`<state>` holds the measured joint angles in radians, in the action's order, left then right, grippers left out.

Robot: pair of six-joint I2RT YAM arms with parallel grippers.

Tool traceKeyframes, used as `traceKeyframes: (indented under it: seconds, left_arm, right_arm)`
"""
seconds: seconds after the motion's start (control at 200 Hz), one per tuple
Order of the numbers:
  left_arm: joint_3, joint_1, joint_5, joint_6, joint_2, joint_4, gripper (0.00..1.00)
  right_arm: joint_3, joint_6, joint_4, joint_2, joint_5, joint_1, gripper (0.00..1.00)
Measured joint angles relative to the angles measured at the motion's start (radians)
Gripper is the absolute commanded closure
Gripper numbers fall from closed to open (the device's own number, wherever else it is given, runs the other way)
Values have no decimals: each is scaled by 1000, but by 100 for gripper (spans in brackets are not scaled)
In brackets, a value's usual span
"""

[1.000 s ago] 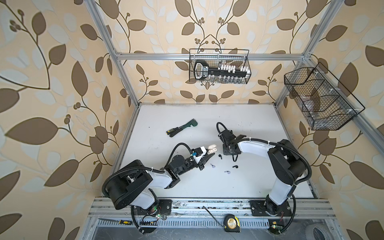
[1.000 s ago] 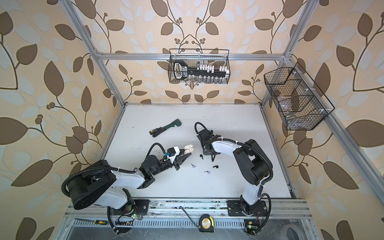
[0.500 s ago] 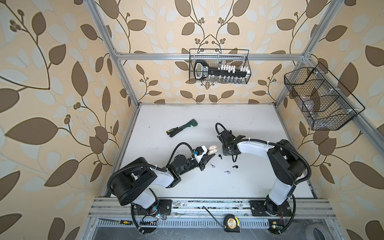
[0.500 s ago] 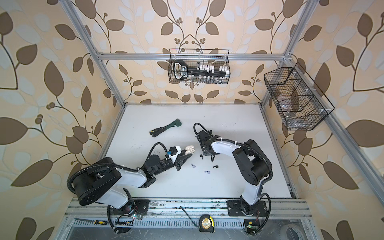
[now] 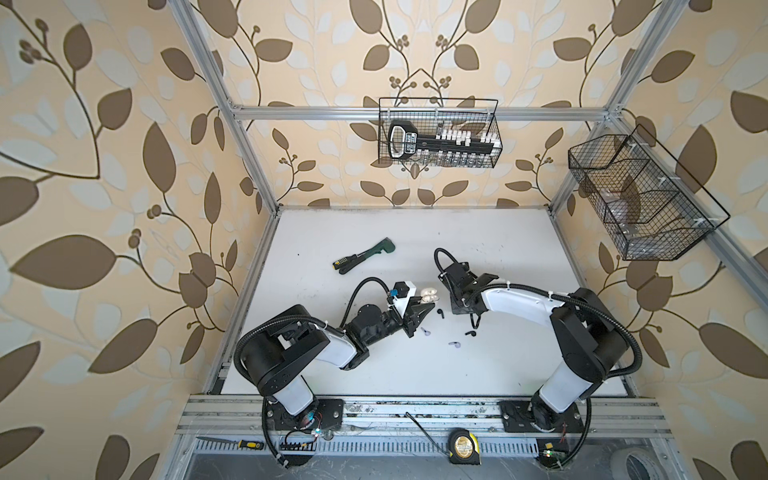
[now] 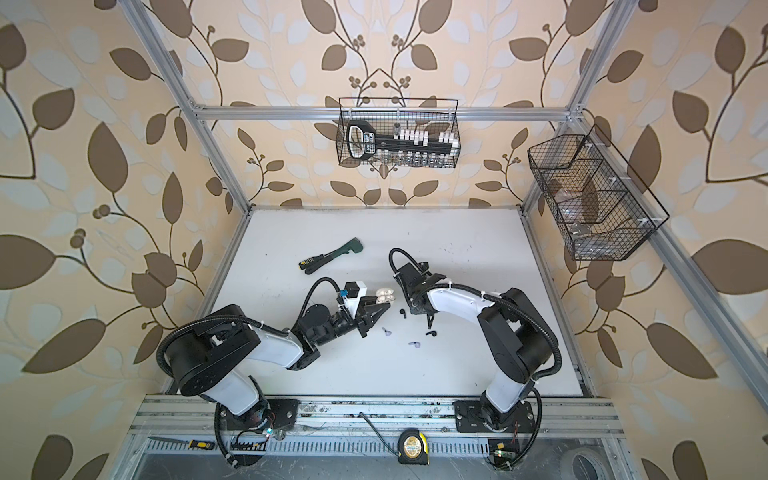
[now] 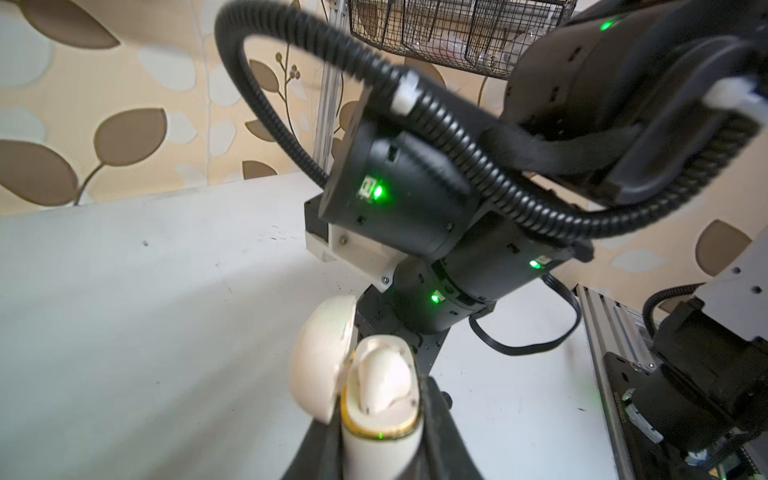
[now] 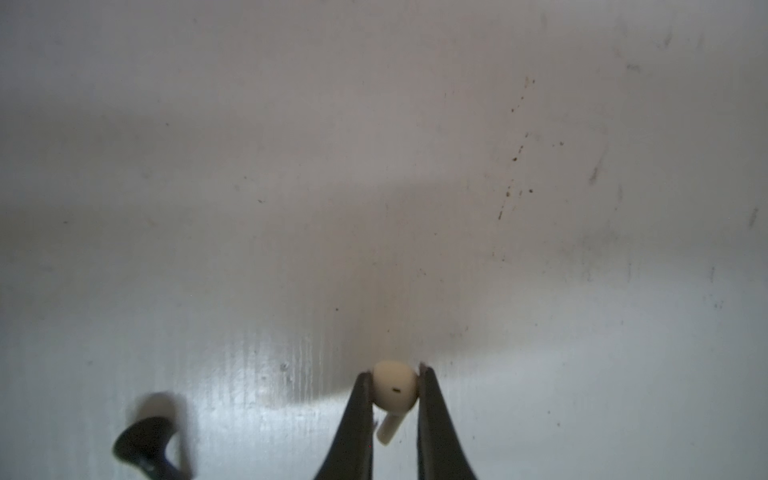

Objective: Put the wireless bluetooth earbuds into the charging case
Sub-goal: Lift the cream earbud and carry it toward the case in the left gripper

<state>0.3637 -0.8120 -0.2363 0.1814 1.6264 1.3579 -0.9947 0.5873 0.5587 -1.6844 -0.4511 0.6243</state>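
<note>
Fingers (image 8: 361, 399) of the right gripper (image 8: 395, 374) pinch a white earbud (image 8: 394, 388) by its head. The left gripper (image 7: 380, 432) clamps the charging case (image 7: 376, 455), its lid (image 7: 320, 361) open and a second white earbud (image 7: 380, 382) seated inside. Black earbuds (image 5: 440, 313) and lilac earbuds (image 5: 424, 331) lie loose on the table (image 5: 498, 249), unmoved since a second ago. The left arm (image 5: 291, 357) has swung its shoulder inward.

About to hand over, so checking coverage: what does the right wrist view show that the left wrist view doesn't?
Right wrist only: the right gripper pinching a small white short-stemmed plastic earbud, and a black plastic earbud lying nearby. Left wrist only: the left gripper holding the cream plastic charging case, lid open. Both: the white tabletop.
</note>
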Motion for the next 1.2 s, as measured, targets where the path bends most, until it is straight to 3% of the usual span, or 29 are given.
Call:
traceKeyframes:
  seconds: [0.375,0.765,1.205]
  left_arm:
    - [77,2,-86,97,98,0,100]
    - [88,29,-130,172,106,0,100]
    - [130,41,-204,229,133,0,100]
  right_arm:
    - [23,16,9,136,-60,47,91]
    - [69,30,14,306,-159,121,90]
    - [73,44,-19,468,-249,258,88]
